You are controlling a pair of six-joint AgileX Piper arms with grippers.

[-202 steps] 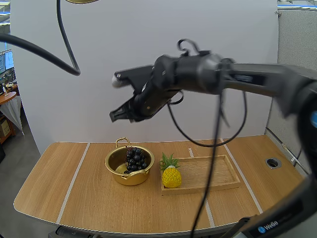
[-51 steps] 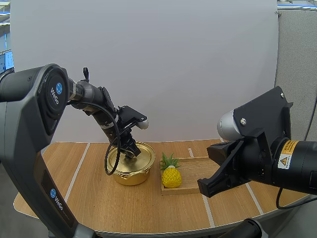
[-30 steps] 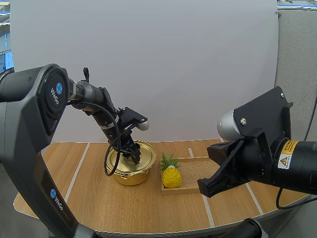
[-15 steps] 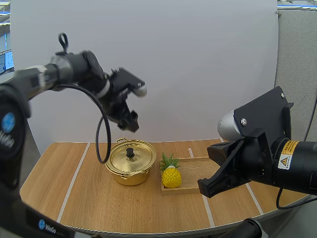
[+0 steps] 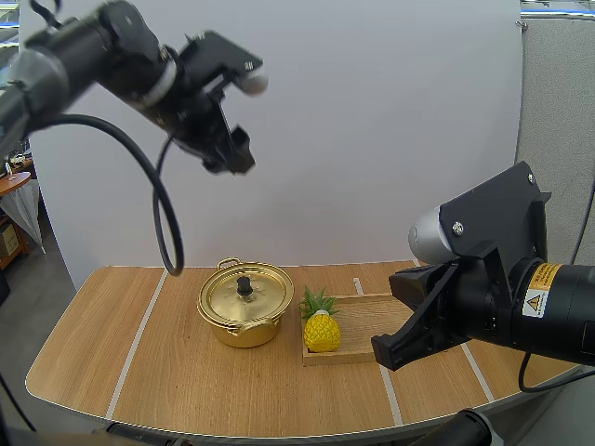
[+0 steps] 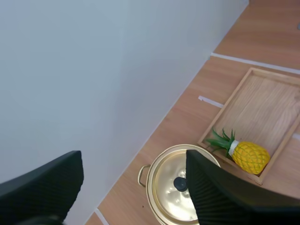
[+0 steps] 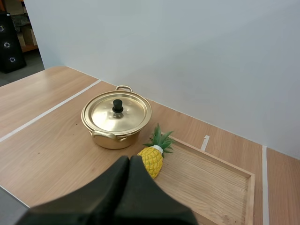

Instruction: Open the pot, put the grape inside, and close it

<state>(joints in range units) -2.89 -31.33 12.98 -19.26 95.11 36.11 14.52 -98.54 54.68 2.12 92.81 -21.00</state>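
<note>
Pot point(image 5: 244, 305) sits lidded on the worktop point(image 5: 139, 372), pretty much straight down from my left claw point(image 5: 231, 154), which hangs well above it with fingers spread wide, while the right claw point(image 7: 128, 161), pinched together on nothing, sits lower, over toward the tray point(image 5: 409, 316) side.

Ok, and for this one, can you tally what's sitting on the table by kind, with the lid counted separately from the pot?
Pot: 1
Lid, on the pot: 1
Pineapple: 1
Wooden tray: 1
Total: 4
</note>
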